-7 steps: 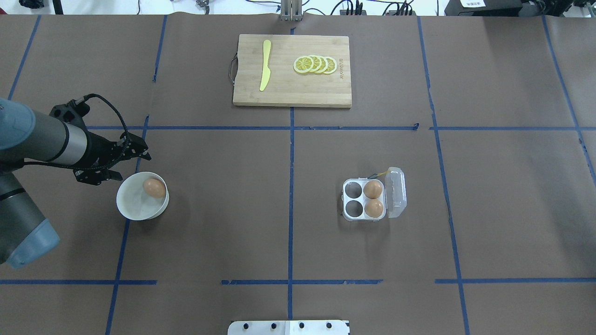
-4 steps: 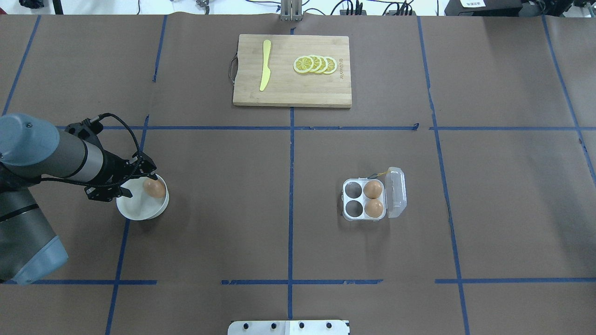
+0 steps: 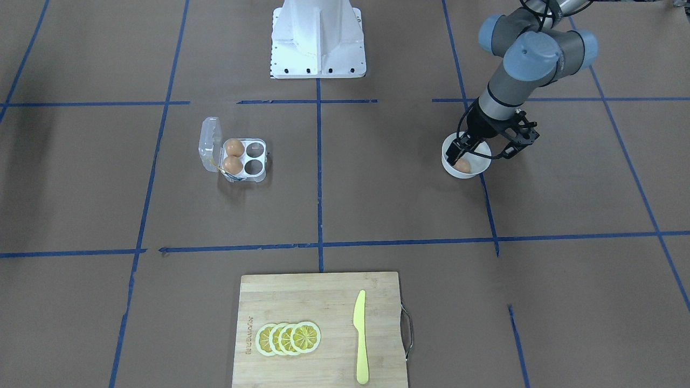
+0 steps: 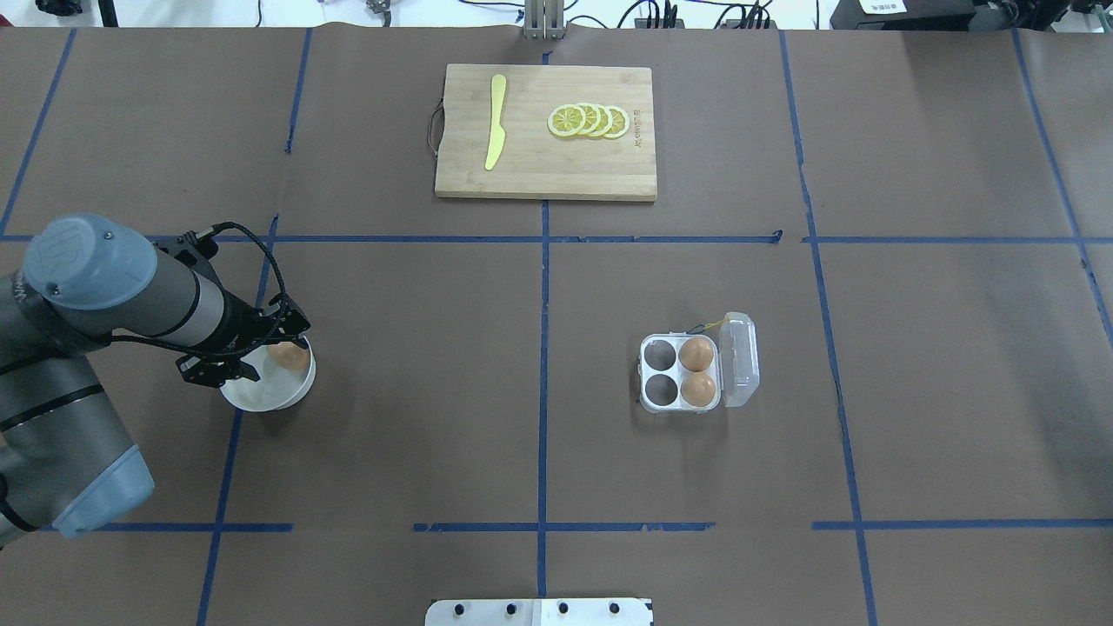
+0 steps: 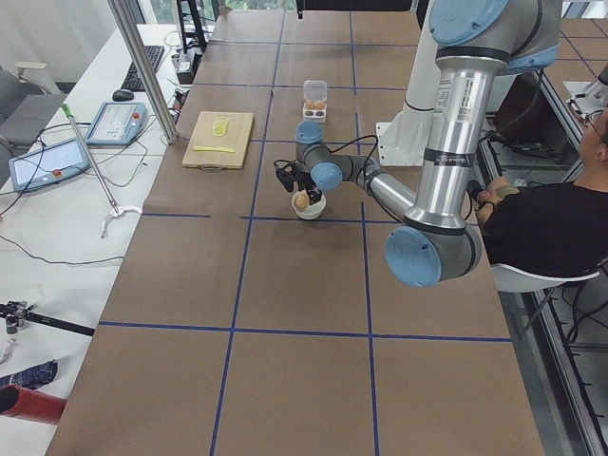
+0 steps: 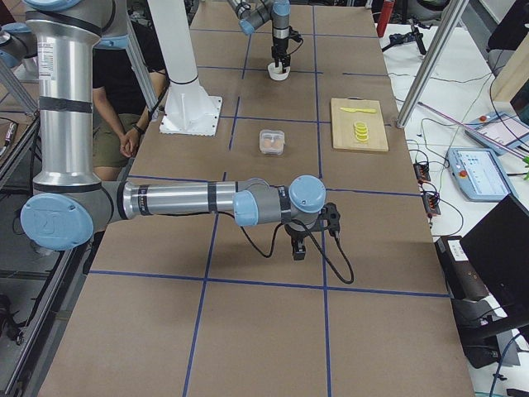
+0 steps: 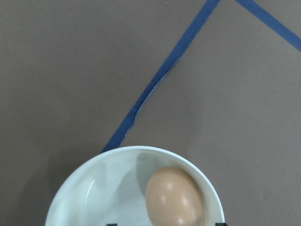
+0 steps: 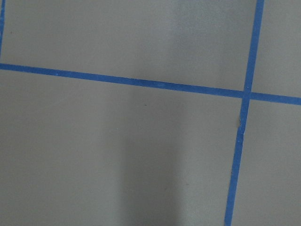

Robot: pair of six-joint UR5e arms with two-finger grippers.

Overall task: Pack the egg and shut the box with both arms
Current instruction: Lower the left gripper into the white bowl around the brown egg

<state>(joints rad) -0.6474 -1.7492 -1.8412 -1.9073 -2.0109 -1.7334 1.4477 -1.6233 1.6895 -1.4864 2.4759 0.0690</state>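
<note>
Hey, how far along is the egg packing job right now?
Done: two eggs sit in the box, and its lid is open. In hand: the left claw hangs open over the white bowl, its tips either side of the egg, which it has not yet gripped. Left: lift the egg, set it in an empty cell, and close the lid with both arms.

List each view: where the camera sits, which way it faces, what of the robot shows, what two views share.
Front-facing: across the table, facing the robot, steeply down; base and left arm.
Overhead: behind the robot, looking forward and down; left gripper over the bowl.
Exterior left: table's left end, looking along it; left arm near.
Exterior right: opposite end; right arm near.
Left wrist: down on the egg; barely any gripper.
Right wrist: down on the table; no robot.
Front-facing and overhead share the box.
</note>
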